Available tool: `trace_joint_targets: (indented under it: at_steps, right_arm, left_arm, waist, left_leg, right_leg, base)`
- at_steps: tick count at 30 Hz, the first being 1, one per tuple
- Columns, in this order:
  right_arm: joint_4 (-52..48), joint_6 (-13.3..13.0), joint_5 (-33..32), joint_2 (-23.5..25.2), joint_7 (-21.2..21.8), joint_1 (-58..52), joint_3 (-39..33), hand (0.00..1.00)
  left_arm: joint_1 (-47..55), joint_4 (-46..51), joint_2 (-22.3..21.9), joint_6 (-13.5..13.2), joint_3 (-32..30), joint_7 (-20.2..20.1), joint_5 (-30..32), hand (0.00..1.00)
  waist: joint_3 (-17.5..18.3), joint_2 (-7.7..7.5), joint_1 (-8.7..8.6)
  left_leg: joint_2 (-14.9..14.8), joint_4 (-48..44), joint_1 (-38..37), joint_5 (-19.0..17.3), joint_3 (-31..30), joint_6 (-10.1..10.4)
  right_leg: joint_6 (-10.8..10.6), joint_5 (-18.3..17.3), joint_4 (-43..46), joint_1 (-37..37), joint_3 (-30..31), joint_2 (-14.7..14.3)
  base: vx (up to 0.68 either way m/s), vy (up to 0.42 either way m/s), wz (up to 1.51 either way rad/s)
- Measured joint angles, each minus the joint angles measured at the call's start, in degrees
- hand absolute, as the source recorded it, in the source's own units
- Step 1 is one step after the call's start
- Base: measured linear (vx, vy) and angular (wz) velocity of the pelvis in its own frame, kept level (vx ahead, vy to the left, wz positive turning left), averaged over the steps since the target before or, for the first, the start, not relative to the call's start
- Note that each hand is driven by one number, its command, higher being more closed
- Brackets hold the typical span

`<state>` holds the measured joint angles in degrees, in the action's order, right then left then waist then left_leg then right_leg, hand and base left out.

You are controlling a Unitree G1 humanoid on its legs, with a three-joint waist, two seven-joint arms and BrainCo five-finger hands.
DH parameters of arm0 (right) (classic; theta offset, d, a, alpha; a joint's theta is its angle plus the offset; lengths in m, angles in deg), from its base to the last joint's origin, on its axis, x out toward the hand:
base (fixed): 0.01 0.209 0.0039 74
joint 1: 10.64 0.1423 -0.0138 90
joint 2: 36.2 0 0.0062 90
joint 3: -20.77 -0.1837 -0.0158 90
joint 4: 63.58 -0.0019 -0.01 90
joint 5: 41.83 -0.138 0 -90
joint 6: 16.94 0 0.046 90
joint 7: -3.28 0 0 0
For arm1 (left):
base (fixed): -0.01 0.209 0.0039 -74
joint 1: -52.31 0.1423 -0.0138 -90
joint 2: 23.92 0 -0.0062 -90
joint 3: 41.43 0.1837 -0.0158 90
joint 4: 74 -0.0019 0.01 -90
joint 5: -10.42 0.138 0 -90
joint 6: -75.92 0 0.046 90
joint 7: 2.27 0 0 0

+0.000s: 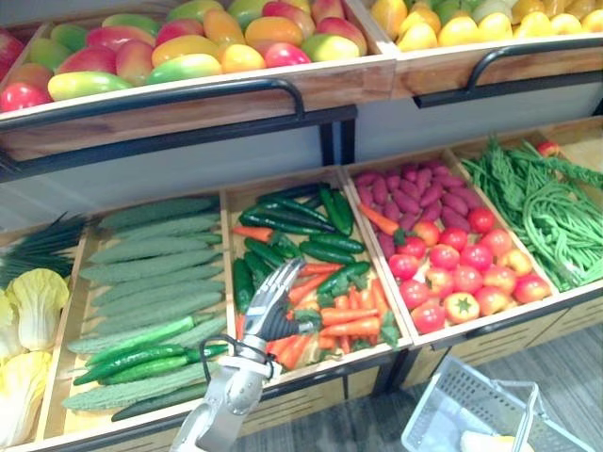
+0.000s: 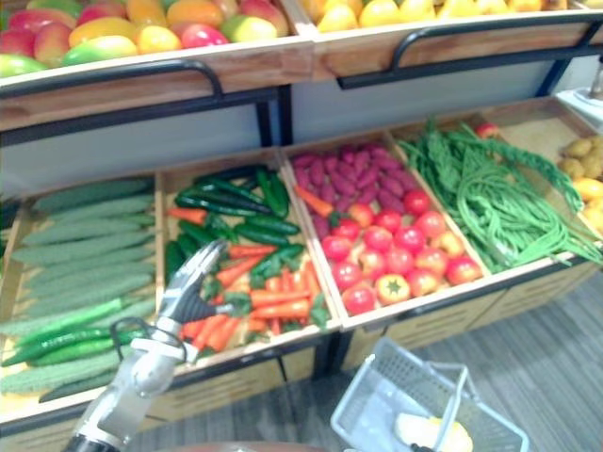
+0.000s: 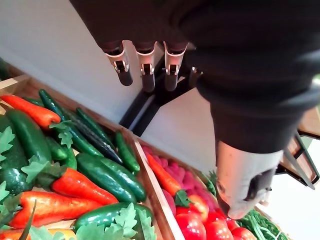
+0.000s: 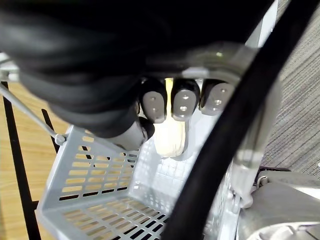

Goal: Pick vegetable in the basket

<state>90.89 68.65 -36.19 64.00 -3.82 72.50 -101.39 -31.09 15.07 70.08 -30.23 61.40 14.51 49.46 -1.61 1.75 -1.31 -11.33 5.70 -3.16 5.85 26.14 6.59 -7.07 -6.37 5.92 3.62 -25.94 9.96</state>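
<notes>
Currently, the left hand [image 1: 273,306] hovers over the front left part of the middle compartment of the display stand's [image 1: 311,372] lower shelf. Its fingers [image 3: 145,70] are straight and spread, the thumb stands apart, and nothing is held. In the left wrist view the fingertips are clear of the produce below them.

That compartment holds the carrots [image 1: 349,328] at the front and the dark green cucumbers [image 1: 292,221] at the back, with a few green leaves among them. None of these vegetables is lifted; all lie in the compartment.

Neighbouring compartments on the lower shelf:
- To the left: long, pale green ridged cucumbers [image 1: 155,254], with smoother bright green ones at the front edge.
- At the far left edge: napa cabbages [image 1: 33,306].
- To the right: purple sweet potatoes [image 1: 415,193] at the back, tomatoes [image 1: 462,264] at the front.
- Further right: long green beans [image 1: 546,217].

The upper shelf carries mangoes [image 1: 188,42].

The right hand [image 4: 182,102] is clenched, its fingers curled in at the handle of the grey perforated basket [image 1: 452,395]. The basket hangs tilted in front of the tomato compartment, above the grey floor [image 2: 556,358]. One pale yellow item [image 2: 429,433] lies in the bottom of the basket.
</notes>
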Motion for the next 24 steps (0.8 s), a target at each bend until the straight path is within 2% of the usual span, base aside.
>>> trace_joint_targets:
  at_steps: [2, 3, 10, 20, 24]
  right_arm:
    - [0.0, 0.0, 0.0, 0.0, 0.0, 0.1, 0.2, 1.00]
    - [-0.5, 0.0, 0.0, -0.1, 0.0, 0.6, 3.4, 1.00]
    - [-0.6, 0.0, 0.0, -0.2, 0.0, 0.6, 3.4, 1.00]
    - [-1.1, 0.3, 1.3, -3.3, -0.8, 1.5, 5.5, 1.00]
    - [-1.1, 0.3, 2.0, -3.7, -1.5, 1.6, 5.5, 1.00]
  left_arm:
    - [-0.1, -0.3, 0.6, 0.0, 0.8, -1.1, 0.0, 0.00]
    - [-2.0, -6.4, 1.1, 0.0, 2.6, -2.0, 0.0, 0.00]
    - [-1.9, -6.4, 1.3, 0.0, 2.5, -2.0, 0.0, 0.00]
    - [-1.5, -8.8, 3.0, 0.8, -2.0, -4.6, -0.9, 0.00]
    - [-1.4, -8.9, 3.7, 1.4, -2.0, -4.8, -2.8, 0.00]
  waist:
    - [0.0, 0.01, -0.04]
    - [-0.6, -0.25, -0.12]
    - [-0.6, -0.29, -0.10]
    - [-1.2, -0.04, -0.21]
    - [-1.2, -0.06, -0.45]
  left_leg:
    - [0.0, 0.0, 0.0, 0.0, -0.1, 0.0]
    - [0.2, 0.0, 0.0, -0.2, -0.4, 0.3]
    - [0.1, 0.1, 0.0, -0.4, -0.4, 0.5]
    - [0.6, -0.2, 1.3, -1.2, 0.0, 0.5]
    - [0.8, -0.2, 0.8, -1.2, 0.9, 0.5]
  right_leg:
    - [0.0, 0.0, -0.1, 0.1, -0.1, 0.0]
    - [-0.1, 0.1, -1.3, 0.6, -0.4, -0.1]
    - [-0.1, 0.1, -1.4, 0.6, -0.4, -0.1]
    - [-0.7, 0.4, -2.8, -0.5, 0.1, 0.0]
    - [-0.6, 0.5, -3.5, -0.5, 1.3, 0.0]
  base:
    - [0.00, 0.000, 0.00]
    - [0.00, 0.000, 0.00]
    - [0.00, 0.000, 0.00]
    - [0.02, 0.002, -0.02]
    - [0.07, -0.001, -0.15]
